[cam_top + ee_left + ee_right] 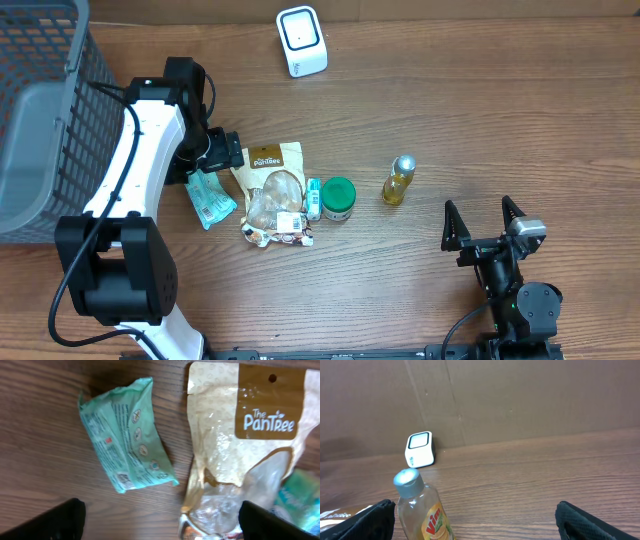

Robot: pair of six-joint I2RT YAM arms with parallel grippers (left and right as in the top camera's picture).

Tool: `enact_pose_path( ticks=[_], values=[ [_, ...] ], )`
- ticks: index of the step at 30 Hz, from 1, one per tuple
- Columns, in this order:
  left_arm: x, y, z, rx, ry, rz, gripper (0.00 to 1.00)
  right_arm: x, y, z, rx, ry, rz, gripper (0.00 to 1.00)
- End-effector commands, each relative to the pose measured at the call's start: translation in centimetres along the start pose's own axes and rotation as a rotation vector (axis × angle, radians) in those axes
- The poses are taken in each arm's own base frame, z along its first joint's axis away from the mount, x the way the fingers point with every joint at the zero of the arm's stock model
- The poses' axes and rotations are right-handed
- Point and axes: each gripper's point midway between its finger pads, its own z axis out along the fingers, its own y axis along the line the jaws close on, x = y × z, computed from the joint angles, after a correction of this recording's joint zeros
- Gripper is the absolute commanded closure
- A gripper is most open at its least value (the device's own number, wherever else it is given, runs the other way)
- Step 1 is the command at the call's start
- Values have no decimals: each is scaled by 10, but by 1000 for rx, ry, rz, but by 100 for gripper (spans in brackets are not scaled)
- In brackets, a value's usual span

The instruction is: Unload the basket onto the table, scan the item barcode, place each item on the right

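Observation:
The white barcode scanner (301,40) stands at the back of the table and also shows in the right wrist view as a small scanner (419,450) by the wall. A row of items lies mid-table: a green wipes pack (210,200) (127,435), a tan Pantree pouch (272,195) (245,445), a small teal packet (313,198), a green-lidded jar (338,198) and a Vim bottle (398,180) (422,507). My left gripper (226,153) (160,522) hangs open above the pack and pouch, holding nothing. My right gripper (485,222) (475,522) stands open and empty, right of the bottle.
A grey wire basket (40,110) takes up the far left of the table. A brown cardboard wall (520,400) rises behind the scanner. Bare wood lies between the bottle and my right gripper.

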Motion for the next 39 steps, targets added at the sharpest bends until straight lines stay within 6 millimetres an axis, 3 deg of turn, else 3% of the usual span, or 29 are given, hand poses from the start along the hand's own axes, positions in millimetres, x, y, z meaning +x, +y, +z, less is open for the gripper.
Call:
enact_pose_path(
  ticks=[1,2,9,16,19,25,34,39],
  values=[
    [-1,-10,-2,60,11,-75,53,3,-1,1,4,3,3,0],
    [0,-13,-2,78,18,-77,96,3,-1,1,4,3,3,0],
    [3,-25,-1,140,42,-109,96,3,-1,1,4,3,3,0],
    [5,17,7,-89,4,-346,94,3,-1,1,4,3,3,0],
    [8,20,13,-106,6,-370,79,3,-1,1,4,3,3,0],
    [8,21,20,-108,5,-370,73,3,-1,1,4,3,3,0],
    [-2,30,19,-158,-53,-376,77,3,-1,1,4,3,3,0],
    [-7,35,18,-180,-93,-474,78,3,-1,1,4,3,3,0]
  ],
)
